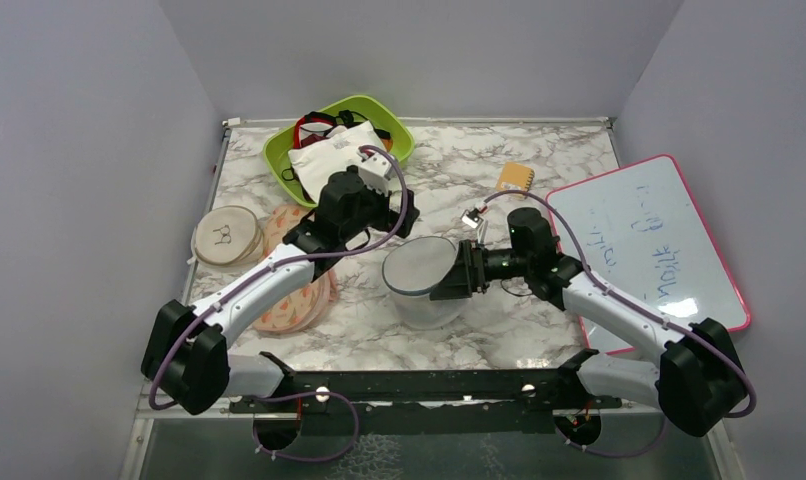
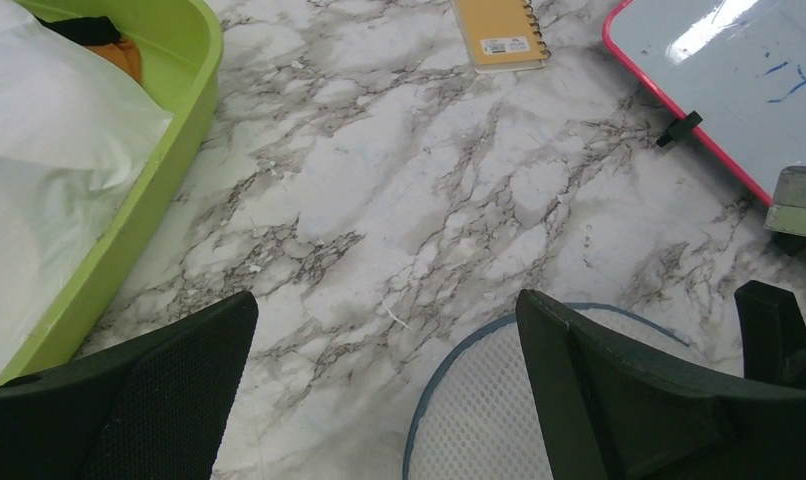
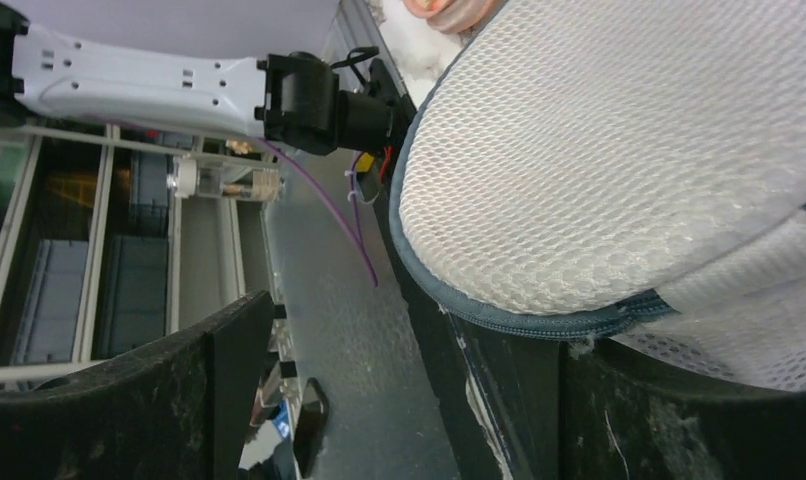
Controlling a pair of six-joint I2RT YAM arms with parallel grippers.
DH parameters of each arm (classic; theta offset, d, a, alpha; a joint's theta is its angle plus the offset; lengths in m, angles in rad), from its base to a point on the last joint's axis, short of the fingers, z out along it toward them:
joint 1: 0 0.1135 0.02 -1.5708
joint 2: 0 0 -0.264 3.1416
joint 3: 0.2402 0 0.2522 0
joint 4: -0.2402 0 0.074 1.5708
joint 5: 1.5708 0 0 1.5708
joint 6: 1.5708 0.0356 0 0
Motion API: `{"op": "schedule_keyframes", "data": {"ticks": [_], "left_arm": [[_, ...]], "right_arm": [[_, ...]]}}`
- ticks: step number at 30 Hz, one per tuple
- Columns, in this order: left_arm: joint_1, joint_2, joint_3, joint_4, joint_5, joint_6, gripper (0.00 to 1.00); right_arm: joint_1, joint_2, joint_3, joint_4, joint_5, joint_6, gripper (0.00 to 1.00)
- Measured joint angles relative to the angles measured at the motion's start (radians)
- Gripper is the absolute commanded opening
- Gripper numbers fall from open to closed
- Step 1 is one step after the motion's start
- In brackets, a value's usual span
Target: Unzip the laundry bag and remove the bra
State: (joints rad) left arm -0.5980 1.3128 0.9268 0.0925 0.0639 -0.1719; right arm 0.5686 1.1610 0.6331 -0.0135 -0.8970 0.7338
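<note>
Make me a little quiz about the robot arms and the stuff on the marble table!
1. True or false: the left pincer is squeezing the laundry bag.
2. Pick one: what colour is the tub? A red, B green, C blue.
3. Fill in the blank: the ____ pincer is up against the laundry bag's side.

Key
1. False. Its jaws stand wide open and hold nothing.
2. B.
3. Right: the right pincer meets the bag's edge, with its jaws open too.
</note>
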Motion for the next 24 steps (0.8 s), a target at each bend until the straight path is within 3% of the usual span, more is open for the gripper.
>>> {"op": "schedule_keyframes", "data": {"ticks": [11,24], "left_arm": [[-0.015,-0.109,-0.045,-0.164,0.254,-0.188,0.99],[-0.063,-0.243,-0.101,-0.246,0.315,-0.294,0.97]], "right_arm": [[0.000,-0.011,0.018,-0.053,-0.039,-0.168,0.84],[0.000,-0.124,0.191,-0.375,0.373,-0.277,0.84]]}}
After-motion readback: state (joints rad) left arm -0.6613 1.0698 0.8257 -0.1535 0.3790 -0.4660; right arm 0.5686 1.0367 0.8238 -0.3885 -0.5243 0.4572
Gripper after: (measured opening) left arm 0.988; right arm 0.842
